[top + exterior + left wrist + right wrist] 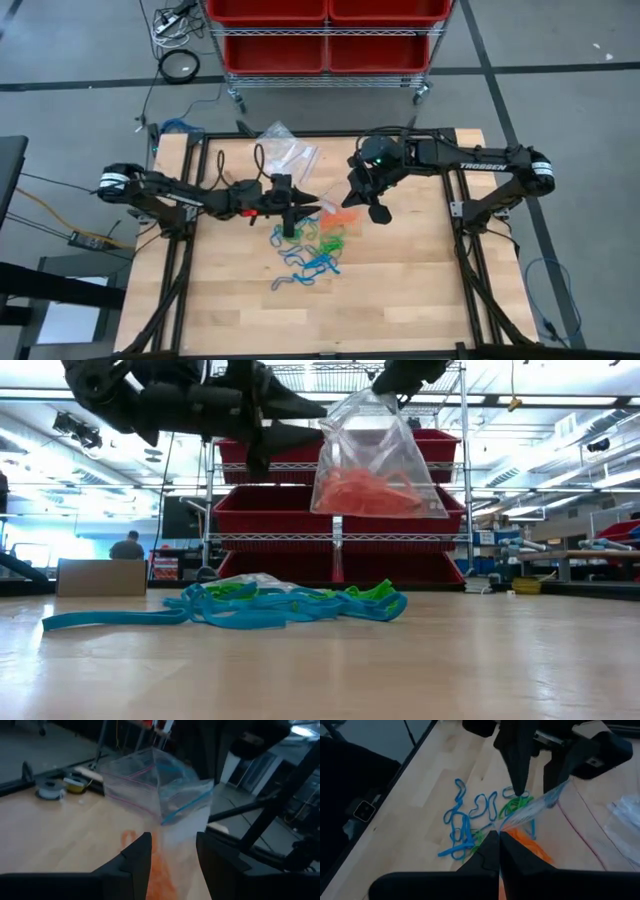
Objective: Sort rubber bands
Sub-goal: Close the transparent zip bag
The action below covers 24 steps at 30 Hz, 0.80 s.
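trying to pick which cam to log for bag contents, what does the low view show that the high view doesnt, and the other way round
Only the low view shows the clear bag hanging above the table, with orange rubber bands bunched in its bottom, and a person far behind.

Only the high view shows both arms at full length; in both views the right gripper pinches the bag's top, the left gripper is open beside it, and spare empty bags lie behind.

Both show the blue rubber bands and green rubber bands loose on the table.
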{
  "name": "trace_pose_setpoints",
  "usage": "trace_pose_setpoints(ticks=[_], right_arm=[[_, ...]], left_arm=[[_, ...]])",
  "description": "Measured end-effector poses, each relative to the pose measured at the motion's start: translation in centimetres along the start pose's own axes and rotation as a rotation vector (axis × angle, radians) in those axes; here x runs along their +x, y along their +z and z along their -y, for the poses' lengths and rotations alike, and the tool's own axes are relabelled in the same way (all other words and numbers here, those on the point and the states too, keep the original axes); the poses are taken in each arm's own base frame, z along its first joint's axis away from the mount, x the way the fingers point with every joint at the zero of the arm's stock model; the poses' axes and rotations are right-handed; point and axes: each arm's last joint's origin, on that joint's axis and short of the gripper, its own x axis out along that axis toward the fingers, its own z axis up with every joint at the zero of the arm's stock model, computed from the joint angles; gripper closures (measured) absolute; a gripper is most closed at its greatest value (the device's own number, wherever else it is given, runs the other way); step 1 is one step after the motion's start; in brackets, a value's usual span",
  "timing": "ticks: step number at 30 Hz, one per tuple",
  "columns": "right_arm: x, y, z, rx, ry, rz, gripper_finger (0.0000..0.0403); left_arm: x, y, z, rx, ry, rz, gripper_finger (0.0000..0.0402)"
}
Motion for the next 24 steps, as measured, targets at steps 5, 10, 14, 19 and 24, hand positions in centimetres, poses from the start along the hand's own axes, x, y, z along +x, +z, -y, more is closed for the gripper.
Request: trace_pose_setpoints(ticks=[5,10,14,19,24], right_arm=[[0.0,0.0,0.0,-0.001,0.000,0.002,0.0403],[0.0,0.0,0.0,-0.001,0.001,0.003,0.0403],[0.0,0.1,0.0,-0.002,0.003,0.004,0.0403],[0.1,0.1,-0.2,-0.006,0.008,0.004,0.0403],[0.1,0.1,-0.3,-0.007,0.011,0.001,0.0403]], left_arm=[[0.7,-0.1,0.0,-0.002,-0.006,0.031,0.0238],[1.8,-0.3,0.0,0.000,-0.029,0.007,0.0238],[2.3,-0.5,-0.1,0.007,-0.027,-0.005,0.0248],[2.6,-0.5,-0.1,0.066,-0.016,-0.009,0.0335],[2.6,-0.5,-0.1,0.132,-0.022,-0.013,0.0396]])
